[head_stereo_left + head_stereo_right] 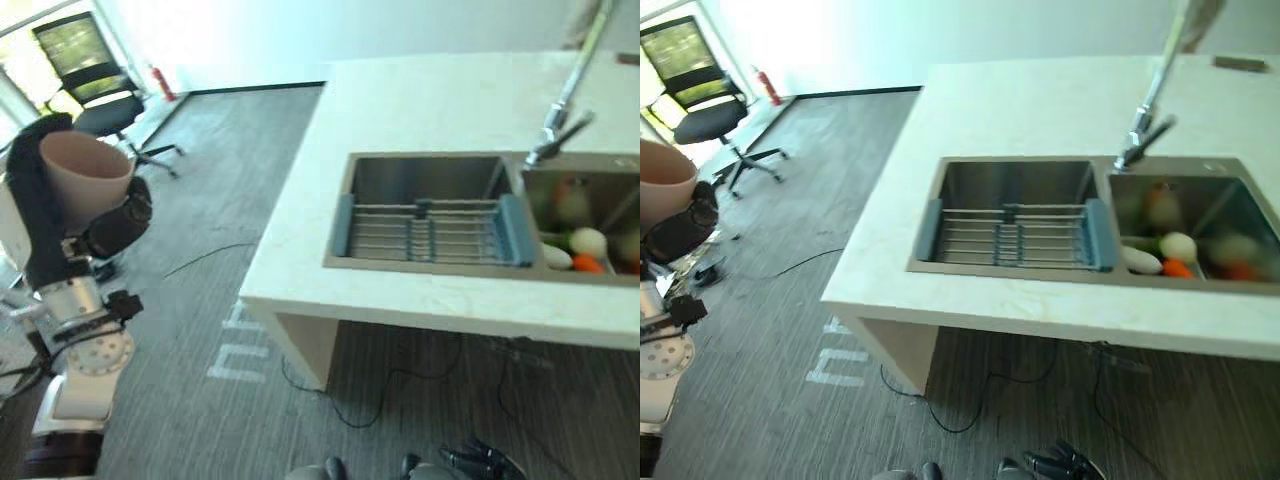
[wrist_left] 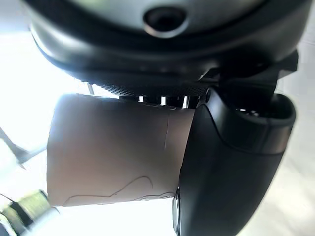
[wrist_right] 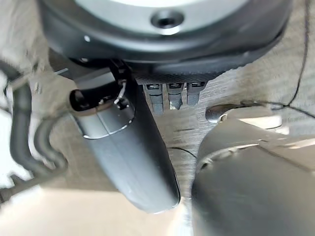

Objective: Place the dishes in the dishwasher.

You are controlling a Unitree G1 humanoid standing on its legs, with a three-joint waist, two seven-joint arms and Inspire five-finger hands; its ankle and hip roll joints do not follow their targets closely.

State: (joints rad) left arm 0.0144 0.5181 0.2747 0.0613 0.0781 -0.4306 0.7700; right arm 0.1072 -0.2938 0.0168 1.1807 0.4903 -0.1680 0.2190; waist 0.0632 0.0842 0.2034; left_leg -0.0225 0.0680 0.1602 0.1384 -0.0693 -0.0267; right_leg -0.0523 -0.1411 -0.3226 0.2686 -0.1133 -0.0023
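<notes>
Fingers and thumb of the left hand point(image 2: 231, 162) are curled round a beige cup point(image 1: 85, 175), seen clearly in the left wrist view; cup is held upright, mouth up, at the near left, well apart from the counter. Upright hold is judged to suit carrying, so nothing would spill and the grip stays on the wall.

Right hand point(image 3: 133, 157) is seen in its own wrist view over the grey floor point(image 1: 220, 300): thumb is extended, fingers look relaxed and short of curled, nothing is held. Judged idle.

Further off, to the right, a pale counter point(image 1: 420, 100) is seen with a double sink point(image 1: 350, 210). A metal drying rack point(image 1: 430, 232) with blue ends is laid across the left basin, presumably for draining. Vegetables point(image 1: 588, 245) are seen in the right basin, with a tap point(image 1: 560, 110) rising behind, between the basins.

Far left, a black office chair point(image 1: 95, 85) stands on the floor by the bright window area.

No dishwasher is made out. Task is judged at the carry stage: cup in hand, not yet placed.
</notes>
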